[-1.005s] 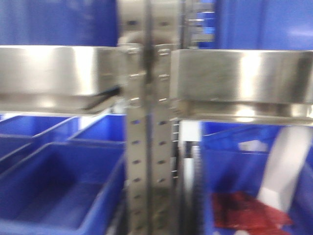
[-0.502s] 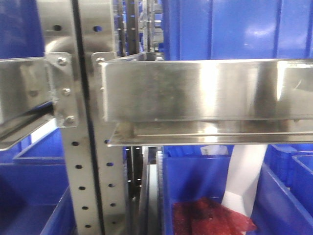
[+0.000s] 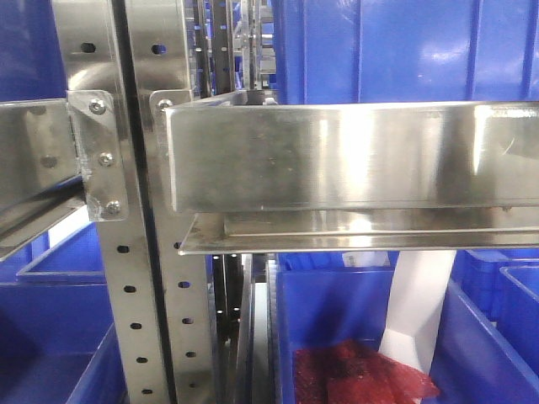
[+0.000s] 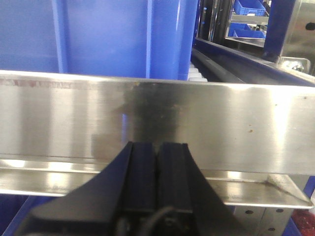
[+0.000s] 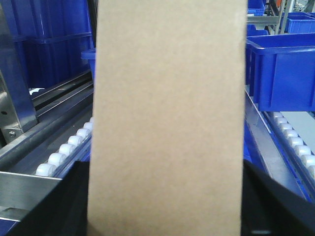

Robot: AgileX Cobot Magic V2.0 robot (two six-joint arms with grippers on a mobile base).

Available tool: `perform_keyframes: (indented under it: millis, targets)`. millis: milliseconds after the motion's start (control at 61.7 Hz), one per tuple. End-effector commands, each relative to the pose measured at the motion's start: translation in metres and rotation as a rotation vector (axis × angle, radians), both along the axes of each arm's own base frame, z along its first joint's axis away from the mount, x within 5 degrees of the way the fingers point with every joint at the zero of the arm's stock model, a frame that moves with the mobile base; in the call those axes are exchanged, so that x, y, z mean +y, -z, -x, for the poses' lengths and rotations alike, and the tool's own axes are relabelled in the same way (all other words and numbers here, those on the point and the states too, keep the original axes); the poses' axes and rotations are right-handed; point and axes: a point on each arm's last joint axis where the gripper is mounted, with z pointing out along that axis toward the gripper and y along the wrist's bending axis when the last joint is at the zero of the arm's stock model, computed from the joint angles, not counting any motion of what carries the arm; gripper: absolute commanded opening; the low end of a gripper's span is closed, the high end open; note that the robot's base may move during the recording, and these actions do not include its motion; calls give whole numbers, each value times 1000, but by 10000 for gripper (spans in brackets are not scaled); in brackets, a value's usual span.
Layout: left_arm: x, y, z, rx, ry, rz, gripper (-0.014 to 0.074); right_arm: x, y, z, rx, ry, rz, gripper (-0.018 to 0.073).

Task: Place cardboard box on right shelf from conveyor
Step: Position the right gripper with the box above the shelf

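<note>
The cardboard box (image 5: 170, 88) is a plain tan slab that fills the middle of the right wrist view. My right gripper (image 5: 165, 169) is shut on it, with a black finger showing on either side of its lower part. Beyond the box lie shelf tracks with white rollers (image 5: 64, 150). The right shelf (image 3: 354, 156) is a shiny steel lip bolted to perforated uprights (image 3: 160, 278) in the front view. My left gripper (image 4: 158, 147) is shut on nothing, its pads pressed together close in front of a steel shelf lip (image 4: 221, 123). The conveyor is out of view.
Blue plastic bins stand above the shelf (image 3: 404, 50) and below it (image 3: 354, 303); the lower one holds a red bag (image 3: 362, 374) and a white sheet (image 3: 417, 303). Another steel shelf (image 3: 34, 151) joins on the left. A blue bin (image 5: 280, 73) sits on rollers at the right.
The front view has swung right: the perforated uprights slid from the centre to the left and the right shelf now fills most of the frame. The earlier blur is gone.
</note>
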Motion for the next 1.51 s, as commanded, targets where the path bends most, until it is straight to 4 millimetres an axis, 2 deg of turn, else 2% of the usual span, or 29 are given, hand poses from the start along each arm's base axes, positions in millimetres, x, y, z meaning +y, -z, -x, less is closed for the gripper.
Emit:
perform_keyframes:
  millis: [0, 681, 826, 940, 1134, 1215, 1345, 1491]
  targets:
    - [1, -5, 0, -89, -8, 7, -116, 0, -16, -1, -112, 2, -3, 215]
    - [1, -5, 0, -89, -8, 7, -116, 1, -15, -1, -96, -9, -16, 215]
    - [1, -5, 0, -89, -8, 7, -116, 4, -17, -9, -79, -14, -16, 215]
    - [1, -5, 0, -89, -8, 7, -116, 9, -27, -28, -61, -16, 5, 215]
    - [1, -5, 0, -89, -8, 7, -116, 25, -63, -84, -66, -38, 170, 215]
    - [1, -5, 0, -89, -8, 7, -116, 32, -77, -107, -70, -64, 312, 215]
    - [1, -5, 0, -89, -8, 7, -116, 45, -87, -145, -46, -147, 612, 215]
    - [1, -5, 0, -89, -8, 7, -116, 54, -79, -177, -2, -268, 979, 215]
